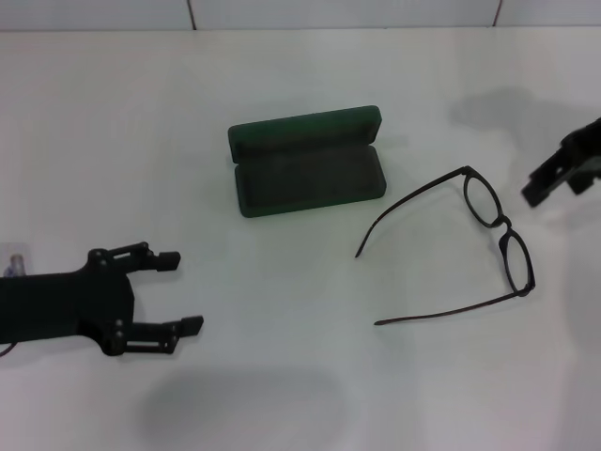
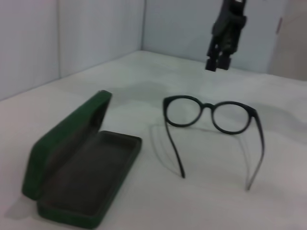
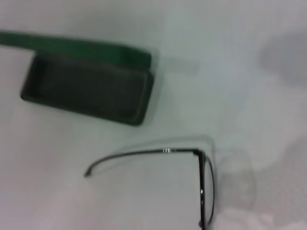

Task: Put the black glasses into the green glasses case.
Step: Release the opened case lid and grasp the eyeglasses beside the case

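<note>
A plain white table (image 1: 282, 376) fills nearly the whole head view, its surface smooth and matte, with soft grey shadows lying on it near the front edge and toward the far right. Along the far side a pale wall (image 1: 329, 11) rises, and two thin dark vertical seams divide it into panels. In the left wrist view the same white tabletop (image 2: 120, 72) runs back to a corner where two light walls (image 2: 72, 33) meet. At the left edge of the head view, a small pale pinkish item (image 1: 13, 262) shows; it is too small and too cut off to identify.
</note>
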Tool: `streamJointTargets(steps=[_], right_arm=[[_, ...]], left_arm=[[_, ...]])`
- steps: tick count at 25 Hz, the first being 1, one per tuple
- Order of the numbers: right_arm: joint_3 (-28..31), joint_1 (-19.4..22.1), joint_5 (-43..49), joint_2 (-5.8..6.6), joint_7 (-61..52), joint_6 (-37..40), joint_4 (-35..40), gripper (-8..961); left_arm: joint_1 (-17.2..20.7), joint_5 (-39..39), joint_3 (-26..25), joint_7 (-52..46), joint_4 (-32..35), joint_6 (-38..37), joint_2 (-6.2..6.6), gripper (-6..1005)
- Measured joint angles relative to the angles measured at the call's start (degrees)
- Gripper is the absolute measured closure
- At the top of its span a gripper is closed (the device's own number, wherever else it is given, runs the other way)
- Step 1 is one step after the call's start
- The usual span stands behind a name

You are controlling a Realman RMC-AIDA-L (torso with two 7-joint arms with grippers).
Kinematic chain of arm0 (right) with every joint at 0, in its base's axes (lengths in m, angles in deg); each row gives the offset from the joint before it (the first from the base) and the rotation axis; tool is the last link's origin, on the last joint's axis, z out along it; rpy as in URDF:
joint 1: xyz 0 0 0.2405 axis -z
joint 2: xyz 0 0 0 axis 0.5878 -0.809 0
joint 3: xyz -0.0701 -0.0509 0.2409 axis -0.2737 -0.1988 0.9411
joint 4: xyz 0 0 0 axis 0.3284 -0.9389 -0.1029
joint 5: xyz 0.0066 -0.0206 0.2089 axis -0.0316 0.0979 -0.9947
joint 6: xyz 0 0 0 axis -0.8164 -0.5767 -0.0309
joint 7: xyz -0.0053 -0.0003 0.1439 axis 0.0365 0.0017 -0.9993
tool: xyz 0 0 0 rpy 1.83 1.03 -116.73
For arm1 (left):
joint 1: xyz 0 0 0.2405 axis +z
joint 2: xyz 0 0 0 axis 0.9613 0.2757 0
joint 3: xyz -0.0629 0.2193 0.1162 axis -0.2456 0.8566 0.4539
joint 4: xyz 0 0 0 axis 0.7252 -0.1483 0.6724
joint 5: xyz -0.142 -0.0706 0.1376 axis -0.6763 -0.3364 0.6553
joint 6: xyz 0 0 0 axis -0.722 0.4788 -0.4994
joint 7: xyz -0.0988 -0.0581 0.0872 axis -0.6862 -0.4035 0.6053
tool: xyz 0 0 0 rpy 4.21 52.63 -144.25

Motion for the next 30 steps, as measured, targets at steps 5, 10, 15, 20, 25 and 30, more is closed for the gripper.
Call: streamJointTargets(steps=[5, 10, 15, 20, 25, 30], right_arm=[[-1.40, -2.83, 3.87, -2.86, -2.10, -1.52, -3.06, 206], [-1.65, -3.73, 8.25, -5.39, -3.07, -3.91, -4.28, 206], [-2.88, -4.28, 9.84, -6.47, -4.58, -6.53, -5.51, 206], [-3.01, -4.44, 9.90, -7.99, -6.03, -9.52, -5.65, 205], [-5.91, -4.99, 9.70, -8.60, -8.27, -11.22, -6.55, 205], [-6.28, -5.02, 9.31, -8.82, -8.41, -11.75, -7.01, 206]], left_arm=[[-0.26, 0.98, 0.06, 1.51, 0.00, -1.97, 0.07, 107], [-0.16, 1.10, 0.07, 1.95, -0.21, -3.22, 0.01, 107], [0.20, 1.13, 0.07, 2.86, -0.67, -3.30, -0.06, 108], [0.61, 1.13, -0.19, 3.25, -0.70, -3.35, -0.08, 108], [0.75, 1.13, -0.28, 3.30, -0.71, -3.36, -0.17, 108], [0.77, 1.13, -0.44, 3.32, -0.71, -3.23, -0.16, 109]])
